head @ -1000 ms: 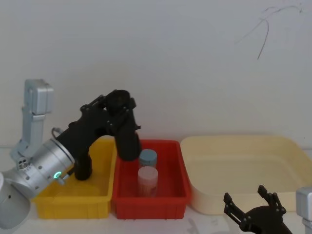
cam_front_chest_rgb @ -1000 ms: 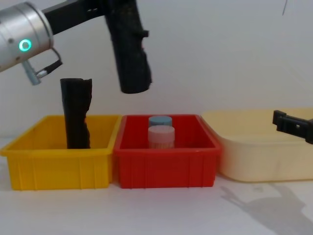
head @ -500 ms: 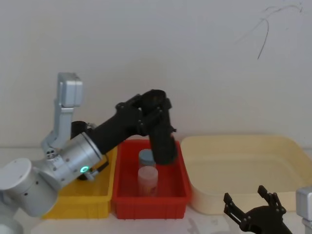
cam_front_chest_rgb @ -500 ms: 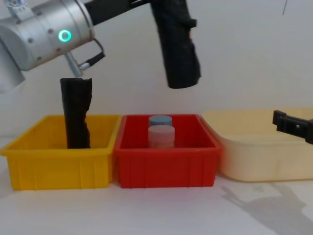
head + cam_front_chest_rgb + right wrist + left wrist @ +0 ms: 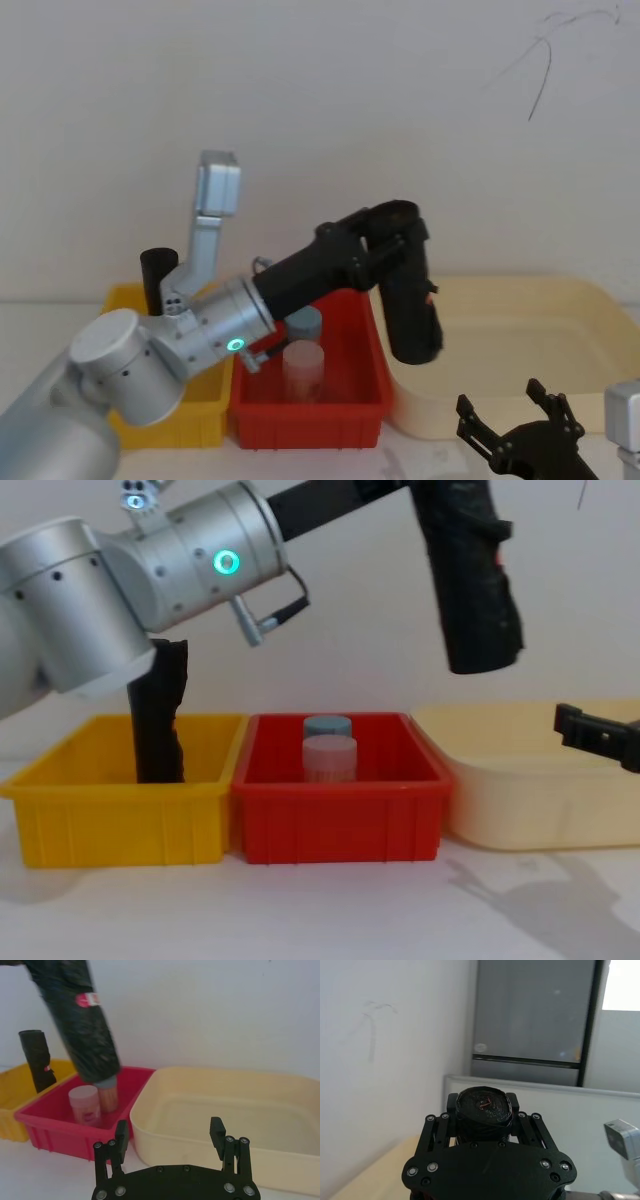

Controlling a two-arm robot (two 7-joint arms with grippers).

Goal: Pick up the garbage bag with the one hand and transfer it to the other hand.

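Note:
My left gripper is shut on the top of the garbage bag, a tall black crinkled roll that hangs in the air over the seam between the red bin and the cream tub. In the chest view the same garbage bag sits high, above the tub's left end. The left wrist view looks down on the roll's end between the fingers. My right gripper stands open low at the front right, below the roll; its fingers show wide apart in the right wrist view.
A second black roll stands upright in the yellow bin. The red bin holds a pink-lidded jar and a blue-lidded jar. A large cream tub fills the right side.
My left arm has carried the roll steadily to the right, from over the yellow and red bins to above the cream tub's left edge. The right gripper has stayed put.

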